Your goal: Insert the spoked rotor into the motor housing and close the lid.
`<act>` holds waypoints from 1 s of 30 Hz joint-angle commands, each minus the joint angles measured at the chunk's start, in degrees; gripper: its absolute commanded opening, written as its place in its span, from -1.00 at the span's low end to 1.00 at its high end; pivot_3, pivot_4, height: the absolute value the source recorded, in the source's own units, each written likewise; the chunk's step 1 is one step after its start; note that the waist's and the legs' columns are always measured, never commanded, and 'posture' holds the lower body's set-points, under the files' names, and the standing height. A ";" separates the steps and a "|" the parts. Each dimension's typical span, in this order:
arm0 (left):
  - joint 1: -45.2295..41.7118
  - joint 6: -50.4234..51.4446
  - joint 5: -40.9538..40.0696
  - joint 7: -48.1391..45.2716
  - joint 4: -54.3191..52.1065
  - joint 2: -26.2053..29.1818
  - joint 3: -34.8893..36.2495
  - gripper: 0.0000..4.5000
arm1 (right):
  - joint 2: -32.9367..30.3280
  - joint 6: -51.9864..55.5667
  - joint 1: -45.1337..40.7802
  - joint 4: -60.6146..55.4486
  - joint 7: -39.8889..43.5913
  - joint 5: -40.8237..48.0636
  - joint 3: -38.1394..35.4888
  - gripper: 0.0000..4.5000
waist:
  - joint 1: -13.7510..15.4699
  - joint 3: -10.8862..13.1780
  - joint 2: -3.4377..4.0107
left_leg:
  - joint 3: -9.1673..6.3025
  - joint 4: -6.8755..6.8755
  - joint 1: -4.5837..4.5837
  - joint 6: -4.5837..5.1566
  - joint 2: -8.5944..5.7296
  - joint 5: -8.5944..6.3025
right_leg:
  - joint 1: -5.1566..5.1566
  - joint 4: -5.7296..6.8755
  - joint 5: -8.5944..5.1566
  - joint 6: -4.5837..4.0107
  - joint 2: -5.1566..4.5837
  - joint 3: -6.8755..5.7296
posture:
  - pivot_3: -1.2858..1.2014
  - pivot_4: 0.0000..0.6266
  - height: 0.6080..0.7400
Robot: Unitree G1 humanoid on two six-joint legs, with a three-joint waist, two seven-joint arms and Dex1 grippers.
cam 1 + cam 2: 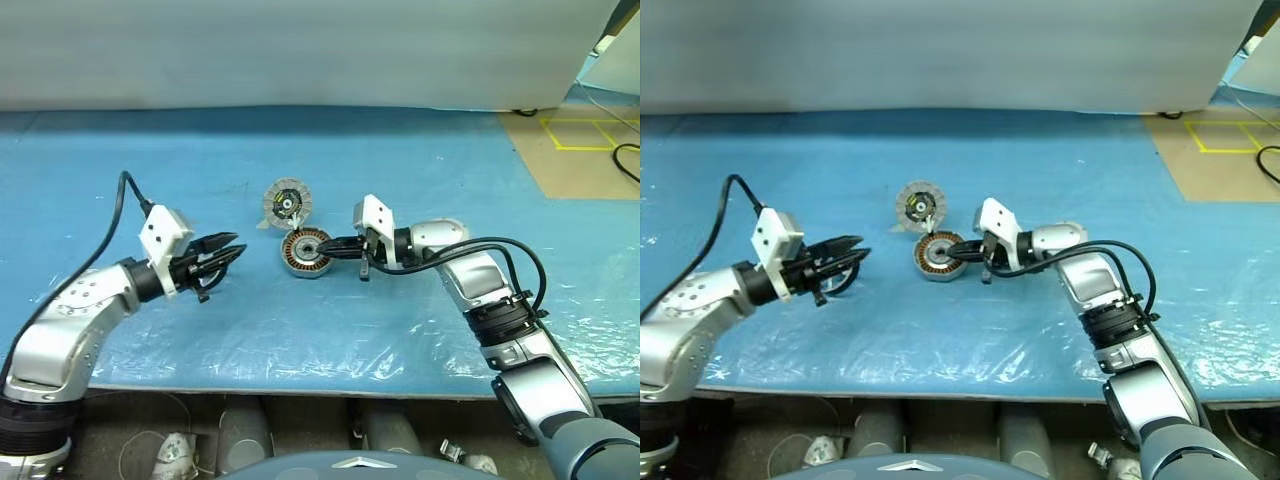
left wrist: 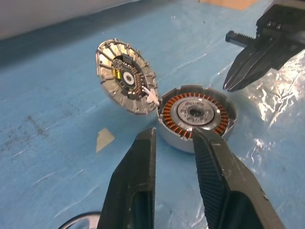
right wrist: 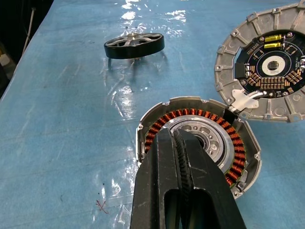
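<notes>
Right tool (image 3: 178, 143), fingers pressed together, apparently just over the copper-wound stator (image 3: 198, 138) inside the motor housing (image 3: 151, 117).

A blue plastic sheet (image 1: 300, 330) covers the table across the middle of the frame, a pale wall (image 1: 300, 50) above, brown floor with yellow tape (image 1: 580, 135) upper right.
</notes>
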 commanded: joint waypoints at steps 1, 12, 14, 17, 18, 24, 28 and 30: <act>-2.06 -0.32 -0.18 -2.78 2.95 2.14 2.08 -0.35 | 0.56 0.08 -0.78 -3.01 0.43 1.53 -0.10 -1.00 | 0.07 0.00 0.00 | 0.00 0.00 0.00 0.00 -0.01 0.00 | 0.00 0.01 0.00 0.00 -0.01 0.00 | 0.03 -0.52 1.00; -4.55 -5.63 6.65 -8.51 14.41 6.67 0.90 -0.07 | 5.03 0.43 0.25 -4.77 -1.40 2.17 1.27 -1.00 | 0.19 0.00 -0.02 | -0.01 -0.03 -0.05 -0.01 -0.01 0.00 | -0.02 -0.05 0.00 0.00 -0.01 -0.03 | 0.03 -0.52 1.00; -5.65 -5.86 7.36 -9.31 15.30 7.32 0.56 0.19 | 5.42 0.77 0.89 -5.67 -1.82 2.38 1.42 -1.00 | 0.31 -0.01 -0.03 | -0.03 -0.03 -0.05 -0.01 -0.01 0.00 | 0.00 -0.04 0.00 0.00 -0.01 -0.03 | 0.03 -0.52 1.00; -7.07 -7.98 9.94 -10.77 17.04 8.18 -1.17 0.19 | 5.65 1.07 1.52 -6.28 -2.38 2.63 1.00 -1.00 | 0.34 -0.01 -0.03 | -0.04 -0.03 -0.05 -0.01 0.00 0.00 | 0.00 -0.04 0.00 0.00 -0.01 -0.03 | 0.03 -0.52 1.00; -7.63 -8.39 10.55 -11.27 17.53 8.21 -1.83 0.19 | 5.60 0.96 1.69 -6.22 -2.55 2.64 0.86 -1.00 | 0.31 -0.01 -0.03 | -0.04 -0.03 -0.05 -0.01 -0.01 0.01 | 0.00 -0.04 0.00 0.00 -0.01 -0.03 | 0.03 -0.52 1.00; -9.76 -12.23 13.96 -15.73 21.16 9.59 -4.53 0.19 | 5.88 0.70 2.47 -6.26 -4.29 2.60 0.66 -1.00 | 0.15 -0.01 -0.03 | -0.04 -0.03 -0.05 -0.02 0.00 0.01 | -0.01 -0.04 0.00 0.00 -0.01 -0.03 | 0.03 -0.52 1.00; -12.20 -12.24 14.51 -17.24 23.88 10.01 -4.90 -0.08 | 6.11 1.01 3.62 -7.18 -5.91 2.54 0.75 -1.00 | 0.25 -0.01 -0.04 | -0.04 -0.04 -0.04 -0.03 0.00 0.01 | 0.00 -0.03 0.00 0.00 -0.01 -0.03 | 0.03 -0.52 1.00; -13.02 -11.78 14.86 -17.48 24.72 10.06 -5.11 -0.21 | 6.14 1.10 4.13 -7.61 -6.55 2.57 0.72 -1.00 | 0.27 -0.01 -0.03 | -0.04 -0.04 -0.05 -0.03 -0.01 0.01 | 0.00 -0.04 0.00 0.00 -0.01 -0.03 | 0.03 -0.52 1.00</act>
